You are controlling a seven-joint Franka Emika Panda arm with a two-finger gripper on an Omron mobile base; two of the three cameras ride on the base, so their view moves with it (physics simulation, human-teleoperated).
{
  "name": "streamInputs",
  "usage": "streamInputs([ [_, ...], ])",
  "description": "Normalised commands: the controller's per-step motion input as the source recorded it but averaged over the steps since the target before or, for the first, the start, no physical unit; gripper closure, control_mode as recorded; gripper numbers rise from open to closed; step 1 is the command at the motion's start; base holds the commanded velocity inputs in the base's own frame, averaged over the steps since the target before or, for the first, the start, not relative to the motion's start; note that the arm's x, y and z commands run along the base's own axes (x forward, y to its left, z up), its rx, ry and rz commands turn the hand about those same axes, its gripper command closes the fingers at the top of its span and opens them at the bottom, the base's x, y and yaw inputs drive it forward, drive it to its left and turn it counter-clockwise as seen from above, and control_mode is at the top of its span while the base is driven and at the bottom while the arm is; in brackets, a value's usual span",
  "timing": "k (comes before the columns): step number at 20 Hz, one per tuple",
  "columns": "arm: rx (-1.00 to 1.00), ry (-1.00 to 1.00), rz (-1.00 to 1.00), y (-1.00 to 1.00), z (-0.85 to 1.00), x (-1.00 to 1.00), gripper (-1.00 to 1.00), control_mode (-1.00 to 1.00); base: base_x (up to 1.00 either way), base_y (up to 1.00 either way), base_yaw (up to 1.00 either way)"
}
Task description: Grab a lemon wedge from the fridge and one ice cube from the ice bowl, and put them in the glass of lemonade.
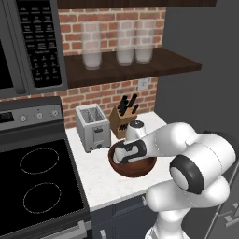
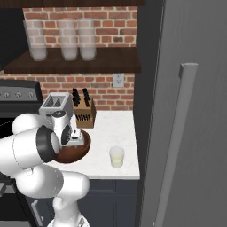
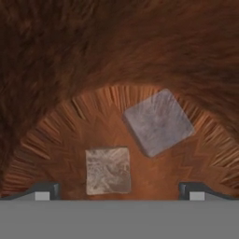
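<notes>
Wooden ice bowl [image 3: 56,56] holds two cubes between the wide-open hand [image 3: 119,189]; base views hide them.

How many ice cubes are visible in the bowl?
2: one ice cube lies between the open hand's fingertips, the other just beyond it; more may be hidden outside the hand view.

Light is even and soft across the rendered kitchen, with no glare and only faint shadow under the dark shelf [image 1: 135,67] and beneath the ice bowl [image 2: 79,153]. Both base views are slightly soft, with blocky edges. The hand view is brightest on the bowl's floor, dim and blurred toward its upper wall [image 3: 116,42].
</notes>
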Motion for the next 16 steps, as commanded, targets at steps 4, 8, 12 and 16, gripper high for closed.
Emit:
streamInputs([
  [4, 0.0, 0.0, 0.0, 0.03, 0.0, 0.0, -1.0, -1.0, 0.0, 0.0, 0.0],
  [8, 0.0, 0.0, 0.0, 0.01, 0.0, 0.0, -1.0, -1.0, 0.0, 0.0, 0.0],
  [12, 0.0, 0.0, 0.0, 0.04, 0.0, 0.0, -1.0, -1.0, 0.0, 0.0, 0.0],
  [16, 0.0, 0.0, 0.0, 0.07, 0.0, 0.0, -1.0, -1.0, 0.0, 0.0, 0.0],
])
